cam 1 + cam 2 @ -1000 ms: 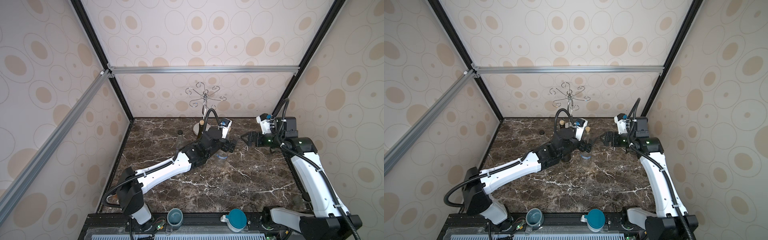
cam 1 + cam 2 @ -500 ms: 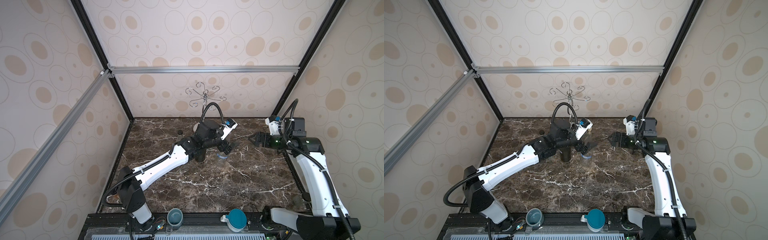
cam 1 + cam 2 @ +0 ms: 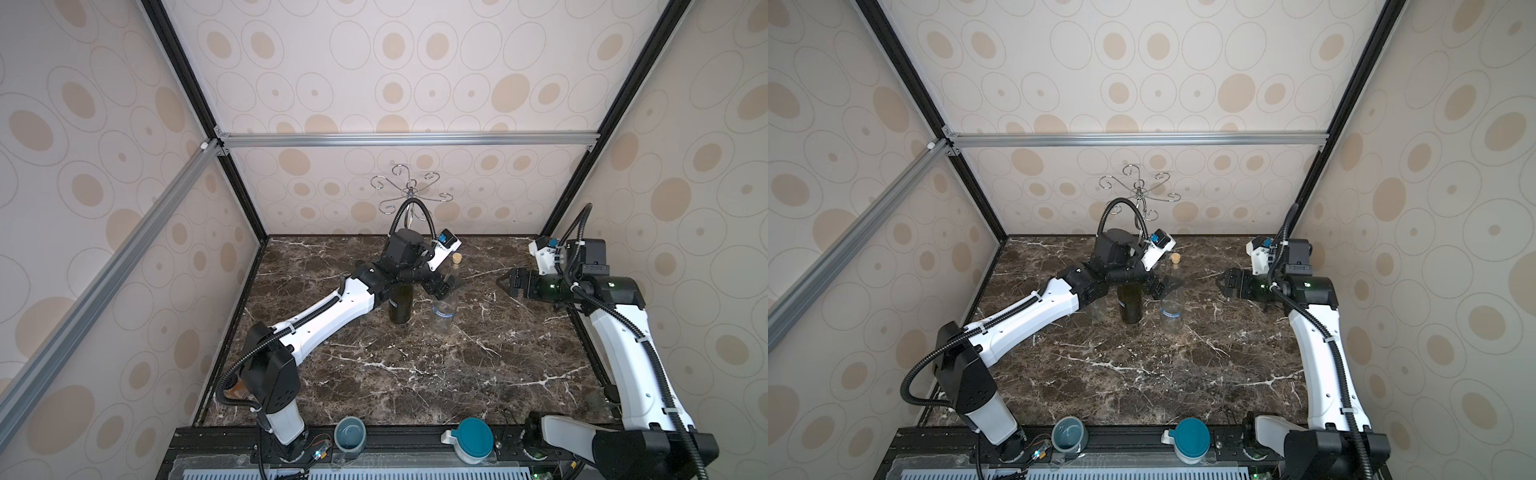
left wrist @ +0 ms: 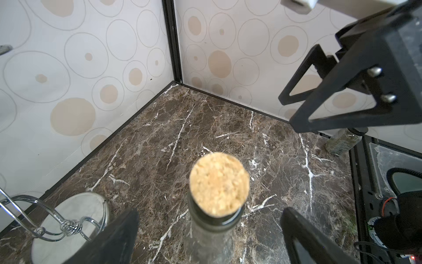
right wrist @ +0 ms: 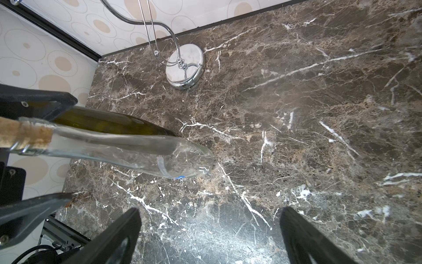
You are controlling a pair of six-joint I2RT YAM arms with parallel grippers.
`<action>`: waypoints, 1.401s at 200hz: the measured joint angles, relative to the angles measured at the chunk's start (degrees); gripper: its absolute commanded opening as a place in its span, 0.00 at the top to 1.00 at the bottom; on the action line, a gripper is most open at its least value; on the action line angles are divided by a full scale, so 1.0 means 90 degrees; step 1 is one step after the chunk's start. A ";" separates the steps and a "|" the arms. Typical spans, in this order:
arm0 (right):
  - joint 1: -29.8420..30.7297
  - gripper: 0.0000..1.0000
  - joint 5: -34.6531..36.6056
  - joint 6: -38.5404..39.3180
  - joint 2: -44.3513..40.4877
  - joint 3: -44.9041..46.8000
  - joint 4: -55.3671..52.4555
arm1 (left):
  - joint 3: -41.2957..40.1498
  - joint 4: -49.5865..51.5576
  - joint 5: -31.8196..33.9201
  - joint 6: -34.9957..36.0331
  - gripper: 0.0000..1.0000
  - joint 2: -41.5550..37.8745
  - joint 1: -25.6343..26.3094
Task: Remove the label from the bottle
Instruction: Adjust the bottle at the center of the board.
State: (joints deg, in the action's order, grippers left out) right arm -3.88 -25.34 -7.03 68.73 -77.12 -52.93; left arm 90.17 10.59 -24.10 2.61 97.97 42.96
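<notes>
A clear glass bottle [image 3: 445, 305] [image 3: 1172, 309] with a cork [image 3: 457, 257] [image 4: 218, 184] stands upright mid-table. A thin bluish label [image 3: 444, 313] [image 5: 163, 169] circles its lower body. My left gripper [image 3: 446, 286] [image 3: 1169, 284] [image 4: 210, 228] is open, its fingers [image 4: 118, 237] standing either side of the bottle's neck with a gap on each side. My right gripper [image 3: 505, 282] [image 3: 1223, 282] [image 5: 210, 228] hangs open and empty to the right of the bottle, pointing at it.
A dark green bottle [image 3: 400, 305] [image 3: 1130, 305] stands just left of the clear one, under my left wrist. A chrome hook stand [image 3: 409, 195] [image 5: 185, 68] is at the back. A small jar [image 4: 342, 141] sits at the right edge. A teal cup [image 3: 350, 434] and a lidded tub [image 3: 471, 444] are on the front rail.
My left wrist has turned, bringing its open fingers around the clear bottle's neck. My right arm has drawn back to the right, away from the bottle.
</notes>
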 measured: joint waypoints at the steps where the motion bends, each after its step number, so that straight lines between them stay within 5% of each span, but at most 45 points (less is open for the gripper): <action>1: 0.0000 0.02 0.0000 0.0000 0.0000 0.0002 0.0002 | 0.0002 -0.0005 -0.0024 0.0000 0.08 0.0007 -0.0007; 62: 0.0000 0.03 -0.0046 0.0002 -0.0002 0.0121 0.0017 | 0.0209 -0.0262 -0.0750 0.0024 0.24 0.0306 -0.0219; 96: 0.0000 0.04 -0.0073 0.0005 -0.0002 0.0146 0.0027 | 0.0340 -0.0338 -0.0988 0.0029 0.45 0.0508 -0.0240; 161: 0.0000 0.04 -0.0092 0.0005 -0.0032 0.0221 0.0075 | 0.0340 -0.0408 -0.0928 0.0044 0.67 0.0549 -0.0238; 202: 0.0000 0.04 -0.0221 -0.0051 -0.0066 0.0231 0.0197 | 0.0333 -0.0493 -0.0335 -0.0182 0.76 0.0529 -0.0138; 280: -0.0005 0.05 -0.0374 -0.0100 -0.0078 0.0257 0.0294 | 0.0316 -0.0503 0.2470 -0.1428 0.80 0.0440 0.0877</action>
State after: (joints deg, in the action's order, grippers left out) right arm -3.92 -28.71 -7.92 68.03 -74.81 -50.28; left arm 93.01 6.07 -1.87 -10.24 101.93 50.85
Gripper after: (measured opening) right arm 0.953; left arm 0.302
